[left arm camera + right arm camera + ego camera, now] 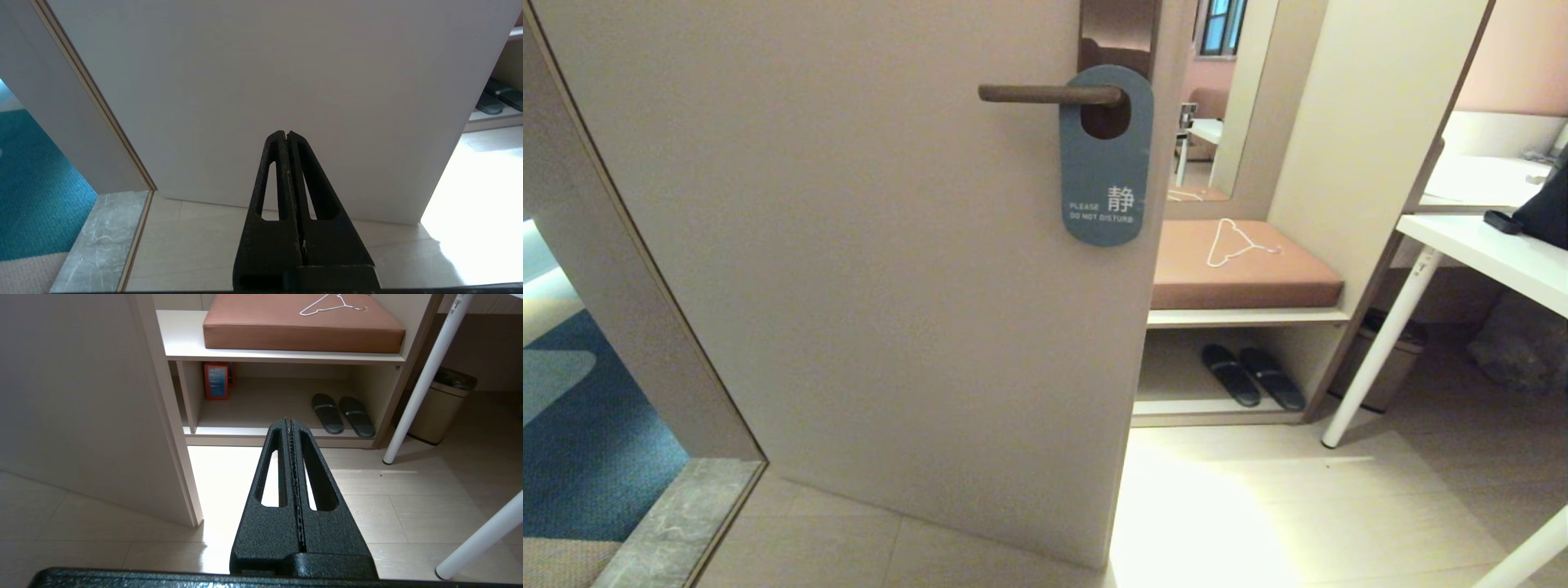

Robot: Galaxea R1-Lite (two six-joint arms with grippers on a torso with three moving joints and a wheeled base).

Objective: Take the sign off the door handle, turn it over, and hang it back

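Head high; wrists low, doorward

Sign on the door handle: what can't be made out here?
- Sign: its reverse faces the door, unseen in the head view.
- Door handle: backplate top is cut off by the frame edge.
- Both appear in neither wrist view; the shut left gripper and right gripper point low.

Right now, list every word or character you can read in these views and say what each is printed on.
"静": on the blue sign hanging on the door handle.
"PLEASE DO NOT DISTURB": same sign, beside and below the character.
Print on the orange box under the shelf: too small to read.
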